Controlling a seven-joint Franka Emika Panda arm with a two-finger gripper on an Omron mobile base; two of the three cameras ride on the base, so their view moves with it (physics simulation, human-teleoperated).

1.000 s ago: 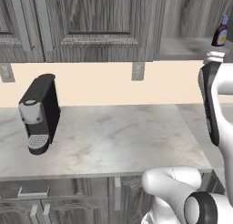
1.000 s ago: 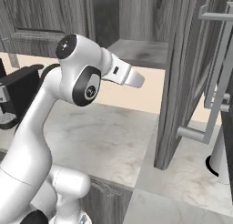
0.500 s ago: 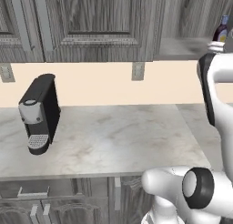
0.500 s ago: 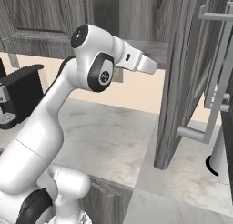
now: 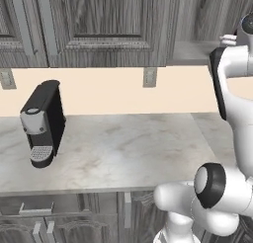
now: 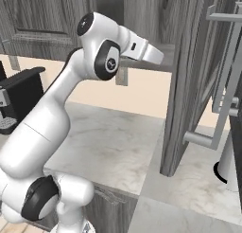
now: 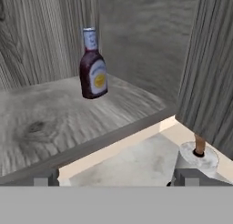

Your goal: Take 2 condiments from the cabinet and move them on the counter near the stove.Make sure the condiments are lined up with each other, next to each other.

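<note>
One condiment bottle point(image 7: 93, 66), dark purple with a pale cap and a yellow-and-white label, stands upright toward the back of the cabinet shelf point(image 7: 54, 114). My gripper point(image 7: 118, 177) is open, its two fingertips point(image 7: 45, 177) wide apart with nothing between them. It hovers at the shelf's front edge, a good way short of the bottle. In the right base view my hand reaches up behind the edge of the open cabinet door point(image 6: 189, 85). The counter point(image 5: 123, 148) lies below. The stove is out of view.
A black coffee machine point(image 5: 43, 123) stands at the counter's left. A round white base with a brown stem point(image 7: 198, 152) sits on the counter under the open door. Closed wall cabinet doors point(image 5: 99, 24) hang to the left of the open cabinet.
The arm has lifted and swung its hand further up and right, toward the open cabinet shelf. The jaws stay as wide as before. Nothing else has moved.
</note>
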